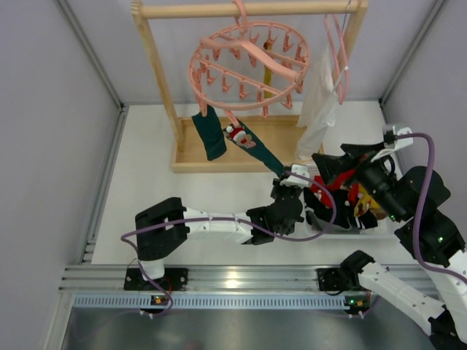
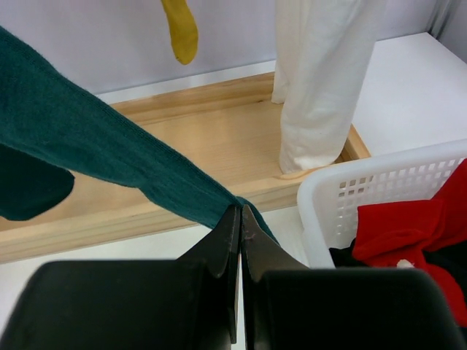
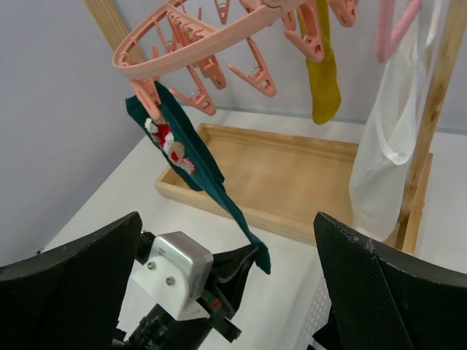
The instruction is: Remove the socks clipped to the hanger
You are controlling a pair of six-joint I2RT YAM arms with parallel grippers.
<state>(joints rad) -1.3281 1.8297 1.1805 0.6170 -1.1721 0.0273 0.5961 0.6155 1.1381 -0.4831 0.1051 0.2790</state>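
The round pink hoop hanger (image 1: 248, 69) hangs from the wooden rail; it also shows in the right wrist view (image 3: 197, 40). A teal sock with a red-and-white mark (image 1: 255, 149) is clipped to its near rim and stretches taut down to my left gripper (image 1: 287, 177). That gripper is shut on the sock's toe end (image 2: 219, 200). A second teal sock (image 1: 211, 135) hangs beside it. A mustard-yellow sock (image 1: 268, 69) hangs at the far side. My right gripper (image 1: 332, 164) is open and empty, above the basket and just right of the left gripper.
A white slotted basket (image 1: 343, 224) by the right arm holds red socks (image 2: 398, 233). A large white cloth (image 1: 317, 102) hangs on a plain thin pink hanger (image 1: 337, 51) at the right. The wooden rack's base tray (image 1: 277, 138) lies under the hoop.
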